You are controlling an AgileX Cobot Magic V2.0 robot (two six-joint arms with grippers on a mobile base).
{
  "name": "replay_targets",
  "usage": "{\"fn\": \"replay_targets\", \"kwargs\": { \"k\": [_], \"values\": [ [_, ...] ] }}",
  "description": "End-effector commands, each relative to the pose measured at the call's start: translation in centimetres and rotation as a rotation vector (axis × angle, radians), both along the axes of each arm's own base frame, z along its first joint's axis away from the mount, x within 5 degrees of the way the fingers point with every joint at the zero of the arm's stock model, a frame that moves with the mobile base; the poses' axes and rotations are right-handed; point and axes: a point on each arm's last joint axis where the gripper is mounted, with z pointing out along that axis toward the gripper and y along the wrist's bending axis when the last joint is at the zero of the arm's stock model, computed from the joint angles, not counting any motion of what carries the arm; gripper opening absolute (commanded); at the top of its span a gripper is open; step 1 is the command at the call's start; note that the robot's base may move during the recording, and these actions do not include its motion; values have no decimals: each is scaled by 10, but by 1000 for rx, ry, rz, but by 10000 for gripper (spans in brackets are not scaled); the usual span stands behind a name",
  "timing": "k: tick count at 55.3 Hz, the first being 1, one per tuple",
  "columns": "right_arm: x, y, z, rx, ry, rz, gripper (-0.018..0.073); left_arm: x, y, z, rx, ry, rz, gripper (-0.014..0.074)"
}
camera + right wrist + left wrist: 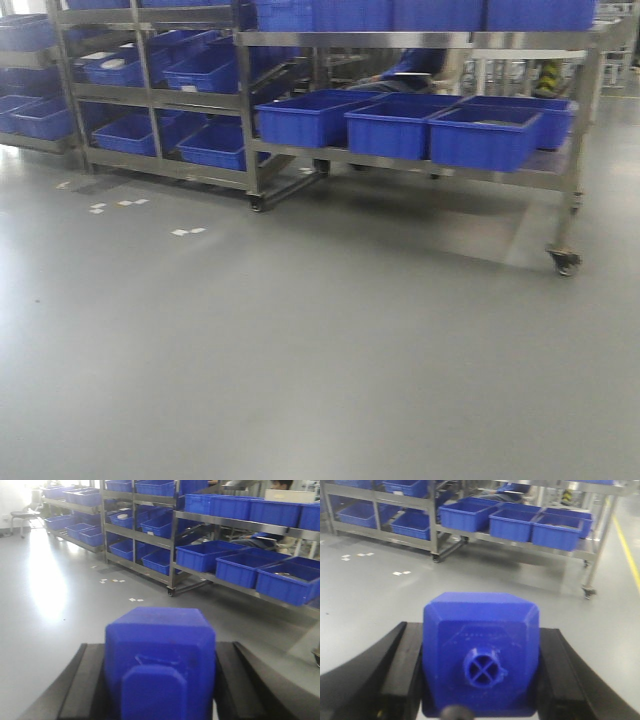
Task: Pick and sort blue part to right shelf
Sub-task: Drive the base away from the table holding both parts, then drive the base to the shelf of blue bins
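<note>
In the left wrist view a blue part (481, 652), blocky with a round crossed hole on its face, sits between the black fingers (400, 670) of my left gripper (480, 632), which is shut on it. The right wrist view shows a second blue part (160, 655) with a raised rounded panel, and my right gripper (161, 652) is shut on it. Both parts are held above the grey floor. The right shelf (420, 160), a steel wheeled rack with blue bins (482, 135), stands ahead in the front view. Neither gripper appears in the front view.
A second steel rack (150, 100) with tilted blue bins stands to the left of the right shelf. Its castor (565, 262) rests on the floor at the right. White tape marks (187, 231) lie on the grey floor (300, 350). A yellow line (627, 550) runs along the far right.
</note>
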Motion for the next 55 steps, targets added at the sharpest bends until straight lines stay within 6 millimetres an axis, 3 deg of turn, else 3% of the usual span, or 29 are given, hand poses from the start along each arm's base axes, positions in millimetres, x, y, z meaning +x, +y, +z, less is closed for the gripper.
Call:
{"fn": "replay_targets", "kwargs": {
  "k": [1,55],
  "values": [
    [-1,-2,17,32,-108,-15,205,1,0,17,-22,-103,-2,376],
    [-1,-2,17,32,-108,-15,205,1,0,17,-24,-103,0,376]
  ]
}}
